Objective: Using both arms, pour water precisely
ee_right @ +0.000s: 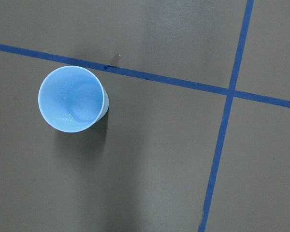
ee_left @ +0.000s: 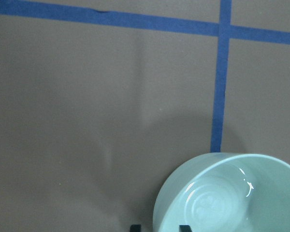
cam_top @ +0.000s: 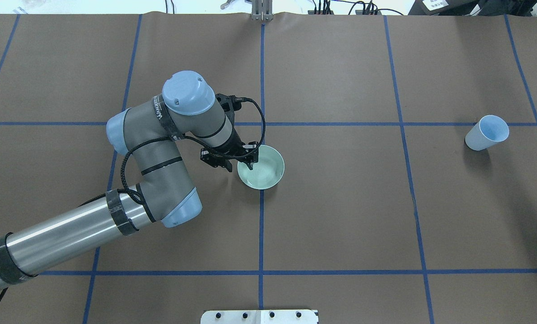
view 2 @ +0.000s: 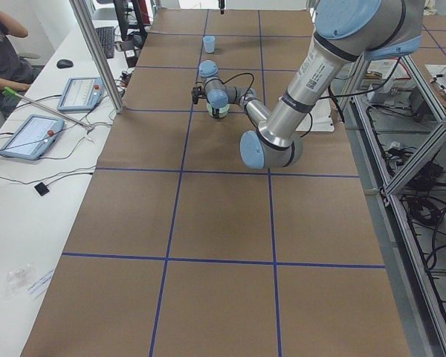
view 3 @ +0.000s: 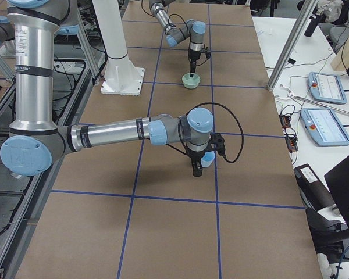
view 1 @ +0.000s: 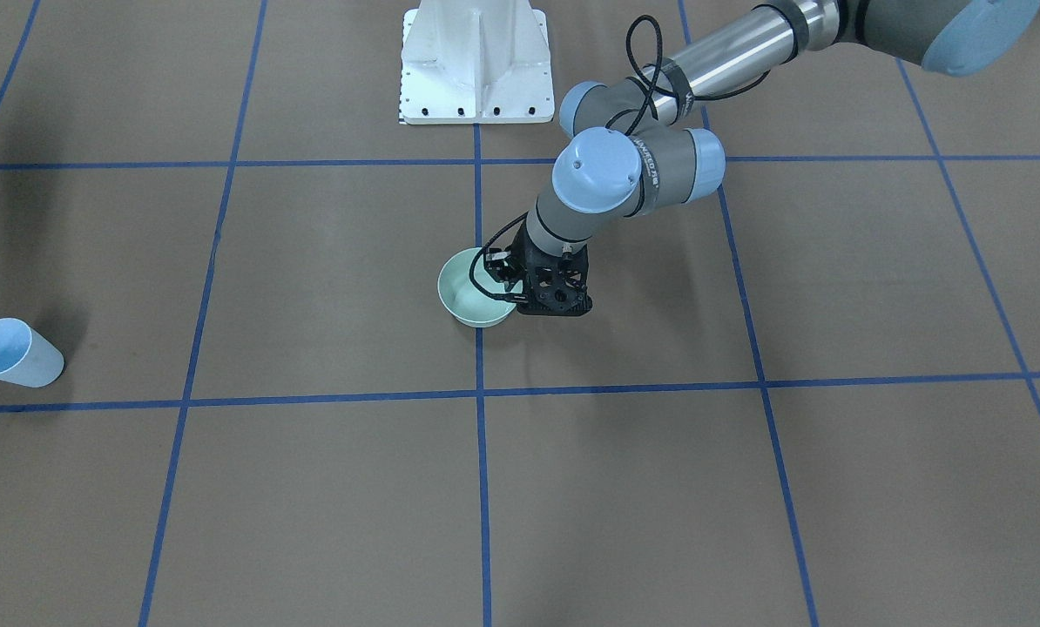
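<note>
A pale green bowl stands on the brown table near its middle. My left gripper is low at the bowl's rim, one finger inside and one outside, with a gap between them. In the left wrist view the two fingertips stand apart at the bottom edge, either side of the rim of the bowl. A light-blue cup stands upright far off on my right side. My right gripper shows in the exterior right view, beside the cup; I cannot tell if it is open or shut.
The white base pedestal stands at the robot's edge of the table. Blue tape lines divide the brown surface into squares. Tablets and cables lie on the white side bench.
</note>
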Robot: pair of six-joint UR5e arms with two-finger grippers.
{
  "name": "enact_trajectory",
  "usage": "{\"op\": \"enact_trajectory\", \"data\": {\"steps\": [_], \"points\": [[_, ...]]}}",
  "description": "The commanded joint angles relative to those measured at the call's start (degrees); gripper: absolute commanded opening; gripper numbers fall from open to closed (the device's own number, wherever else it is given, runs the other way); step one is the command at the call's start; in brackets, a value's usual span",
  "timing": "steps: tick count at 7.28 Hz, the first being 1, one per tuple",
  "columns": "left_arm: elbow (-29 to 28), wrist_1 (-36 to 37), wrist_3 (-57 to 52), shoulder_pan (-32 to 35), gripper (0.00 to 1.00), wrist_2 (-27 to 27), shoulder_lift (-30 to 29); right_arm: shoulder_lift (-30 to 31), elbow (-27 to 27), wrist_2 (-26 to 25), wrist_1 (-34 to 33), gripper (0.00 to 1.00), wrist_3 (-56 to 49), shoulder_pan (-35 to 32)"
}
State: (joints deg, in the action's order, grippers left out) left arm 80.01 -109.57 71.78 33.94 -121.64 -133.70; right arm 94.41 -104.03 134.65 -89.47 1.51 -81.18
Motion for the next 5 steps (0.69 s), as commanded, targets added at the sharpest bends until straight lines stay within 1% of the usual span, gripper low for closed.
{"op": "enact_trajectory", "data": {"steps": [1, 2, 3, 4, 5], "points": [[5.5, 0.4, 0.3, 2.1, 0.99, -0.2, 0.3, 0.1, 0.8, 0.0, 5.0, 1.0, 0.2, 2.1], [7.7, 1.5, 1.3, 3.1, 0.99, -0.2, 0.5, 0.1, 2.5, -0.3, 11.9, 1.0, 0.2, 3.0], [9.4, 3.2, 1.8, 3.8, 0.99, -0.1, 0.5, 0.9, 6.2, -0.4, 24.7, 1.0, 0.9, 3.7], [10.5, 4.7, 1.8, 3.9, 0.99, -0.1, 0.5, 2.2, 11.1, -0.4, 39.1, 0.99, 5.3, 4.4], [10.8, 4.7, 1.9, 3.9, 0.99, -0.1, 0.5, 1.9, 17.3, -0.6, 55.8, 0.99, 12.2, 6.4]]}}
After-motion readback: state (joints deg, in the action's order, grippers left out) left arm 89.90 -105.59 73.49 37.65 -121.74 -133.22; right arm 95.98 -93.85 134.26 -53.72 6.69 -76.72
